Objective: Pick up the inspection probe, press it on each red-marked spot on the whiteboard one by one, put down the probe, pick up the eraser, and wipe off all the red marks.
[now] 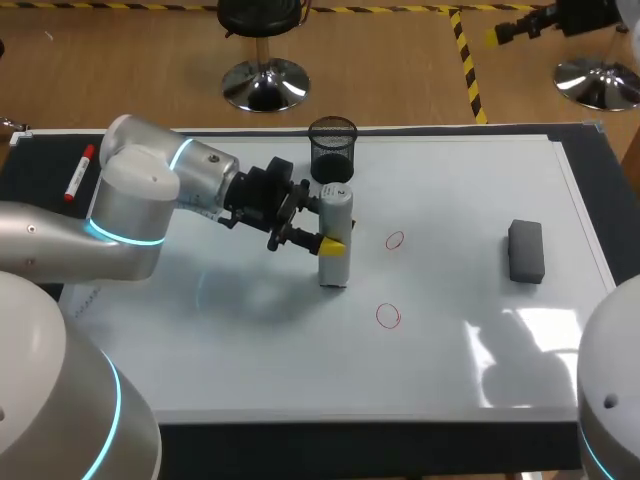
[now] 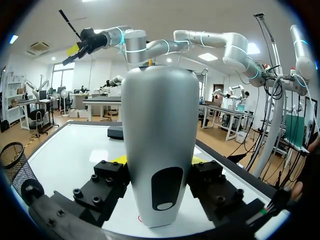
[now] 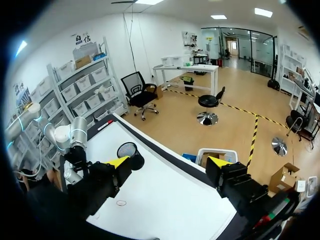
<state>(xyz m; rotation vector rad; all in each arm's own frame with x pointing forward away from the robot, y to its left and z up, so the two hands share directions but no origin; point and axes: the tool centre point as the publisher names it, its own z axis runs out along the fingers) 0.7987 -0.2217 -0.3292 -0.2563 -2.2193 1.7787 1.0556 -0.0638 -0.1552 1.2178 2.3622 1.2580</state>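
Left arm [image 1: 150, 205]: Comes in from the left side and stretches out low over the whiteboard [image 1: 470, 180], its wrist level with the surface.

Left gripper [image 1: 333, 236]: Both fingers are pinched against the inspection probe [image 2: 159, 125] from opposite sides. The yellow tips press on its silver body about halfway up.

Inspection probe: Held upright near the middle of the whiteboard, with its foot close to the white surface. Whether it actually touches or presses down cannot be told.

First red mark [image 1: 394, 240]: A small hand-drawn ring just to the right of the probe and apart from it.

Second red mark [image 1: 388, 316]: A similar ring, closer to the front edge of the board and also clear of the probe.

Eraser [image 1: 526, 250]: A dark grey block lying flat on the right part of the board, well apart from the probe.

Right gripper [image 3: 169, 162]: Held high above the table. Its yellow-tipped fingers are spread wide with nothing between them.

Mesh cup [image 1: 333, 148]: Black, standing at the far edge of the board just behind the probe.

Red marker [image 1: 78, 172]: Lies on the dark table off the board's left edge.
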